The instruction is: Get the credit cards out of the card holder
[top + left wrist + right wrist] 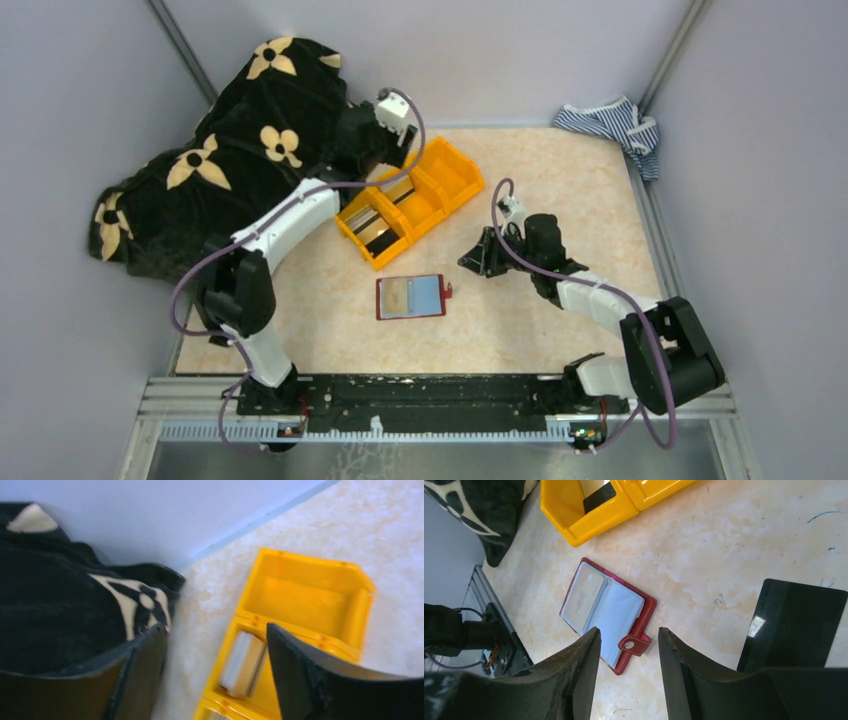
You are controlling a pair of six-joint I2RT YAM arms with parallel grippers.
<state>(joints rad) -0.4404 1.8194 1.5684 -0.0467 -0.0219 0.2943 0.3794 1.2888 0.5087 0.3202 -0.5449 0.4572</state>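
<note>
Now cards (243, 662) lie in the orange bin (310, 562).

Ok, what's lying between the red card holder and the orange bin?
Nothing. The strip of tabletop between the card holder and the orange bin is bare, as both the top external and right wrist views show.

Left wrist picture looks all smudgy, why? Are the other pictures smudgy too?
Left wrist view: what looks like motion blur smears the orange bin and the flowered black cloth. Right wrist view: sharp on the card holder, with a white glint on the dark card. Top external view: clear, evenly lit, only soft shadows.
</note>
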